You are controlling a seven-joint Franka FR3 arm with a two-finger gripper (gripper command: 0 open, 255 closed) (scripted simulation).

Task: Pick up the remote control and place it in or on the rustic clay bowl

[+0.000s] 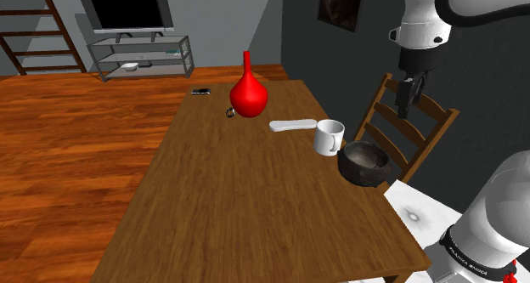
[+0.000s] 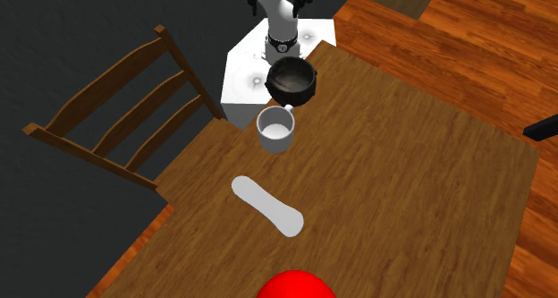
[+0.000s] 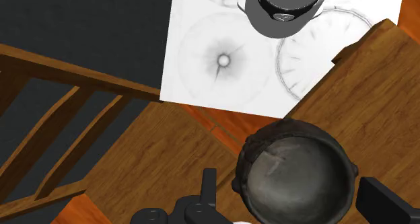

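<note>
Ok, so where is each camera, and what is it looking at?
Shoulder view: beside the stand, looking down over the table toward the TV; the arm shows.
Second exterior view: across the table, facing back at the arm, past the white remote.
Wrist view: at the arm's tip, looking down at the dark bowl; open jaws show.
All three share the bowl.

Table, remote, mug, bowl, vase, perhaps phone
</note>
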